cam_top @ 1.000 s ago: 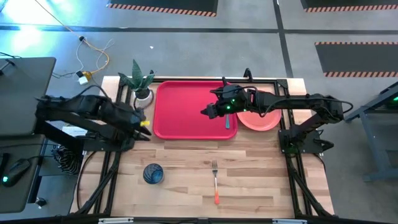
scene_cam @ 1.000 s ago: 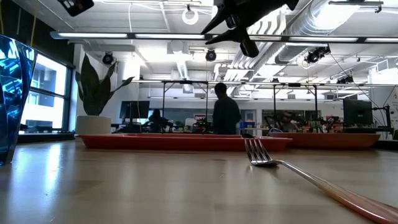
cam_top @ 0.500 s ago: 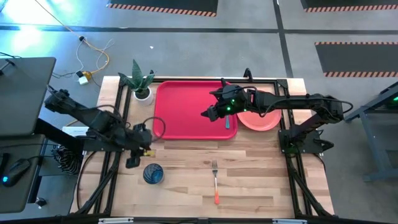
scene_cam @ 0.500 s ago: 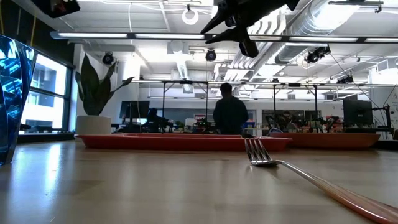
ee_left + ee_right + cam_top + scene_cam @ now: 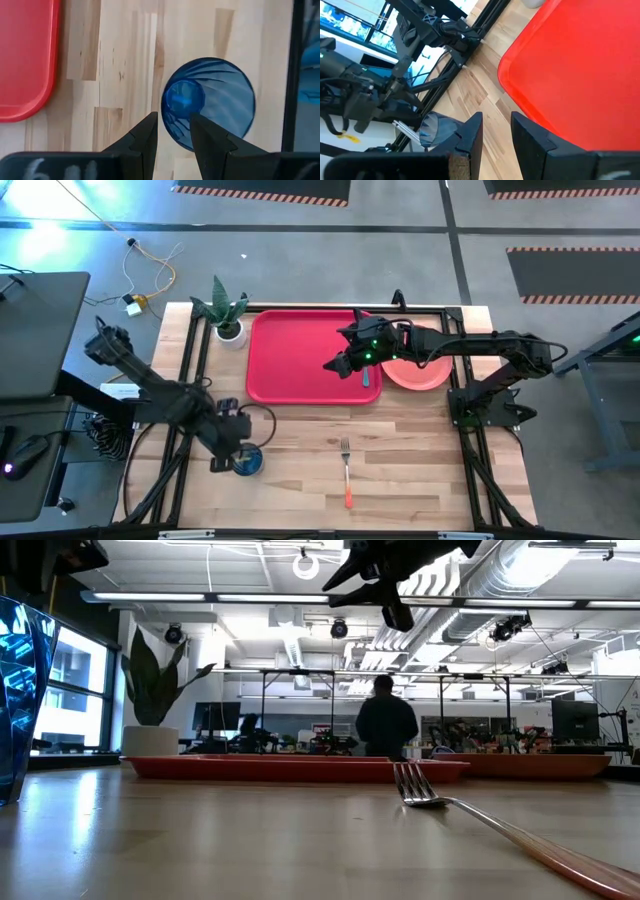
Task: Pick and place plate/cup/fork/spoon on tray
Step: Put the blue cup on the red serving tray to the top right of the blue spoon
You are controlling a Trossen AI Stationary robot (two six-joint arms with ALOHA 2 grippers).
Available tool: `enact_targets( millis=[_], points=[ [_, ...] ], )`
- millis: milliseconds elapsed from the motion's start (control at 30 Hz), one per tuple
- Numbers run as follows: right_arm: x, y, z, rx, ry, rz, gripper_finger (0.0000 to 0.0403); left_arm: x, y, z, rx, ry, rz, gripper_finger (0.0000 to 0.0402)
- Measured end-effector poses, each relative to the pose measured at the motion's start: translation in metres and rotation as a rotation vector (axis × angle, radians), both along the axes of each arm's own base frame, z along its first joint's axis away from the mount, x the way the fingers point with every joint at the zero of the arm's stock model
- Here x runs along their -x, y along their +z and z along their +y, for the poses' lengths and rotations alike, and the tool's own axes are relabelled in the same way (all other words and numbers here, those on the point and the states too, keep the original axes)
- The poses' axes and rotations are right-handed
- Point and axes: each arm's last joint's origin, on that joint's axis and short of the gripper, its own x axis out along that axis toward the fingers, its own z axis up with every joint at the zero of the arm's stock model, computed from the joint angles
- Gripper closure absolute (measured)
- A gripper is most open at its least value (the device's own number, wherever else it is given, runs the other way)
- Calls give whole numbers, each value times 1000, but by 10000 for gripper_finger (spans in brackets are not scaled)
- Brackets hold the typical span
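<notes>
The blue cup (image 5: pixel 248 461) stands upright on the wooden table near its front left. My left gripper (image 5: pixel 228 452) is open above it; in the left wrist view (image 5: pixel 173 120) the fingers stand over the cup's (image 5: pixel 210 105) rim, apart from it. The red tray (image 5: pixel 300 355) lies at the table's far middle, and the teal-handled spoon (image 5: pixel 366 376) lies in it by its right edge. My right gripper (image 5: pixel 330 363) is open and empty above the tray. The pink plate (image 5: pixel 420 370) lies on the table right of the tray, partly under the right arm. The fork (image 5: pixel 346 470) lies on the table near the front edge.
A white pot with a green plant (image 5: pixel 228 320) stands at the tray's far left corner. Bare wood lies between the cup and the fork. A person (image 5: pixel 388 725) stands in the room behind the table.
My left gripper has gone from beside the tray's left edge toward the table's near edge and now hangs over the cup. The person in the room behind has walked to the right.
</notes>
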Motion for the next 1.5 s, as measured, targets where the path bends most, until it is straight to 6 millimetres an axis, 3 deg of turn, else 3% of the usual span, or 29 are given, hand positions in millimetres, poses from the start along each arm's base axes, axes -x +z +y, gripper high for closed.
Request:
enact_targets(
  millis=[1233,1500],
  points=[
    [0,0,0,23,13,2,311,-27,-52,-21,-114,96,197,300],
    [0,0,0,23,13,2,311,-29,-56,-22,-119,113,208,374]
  ],
)
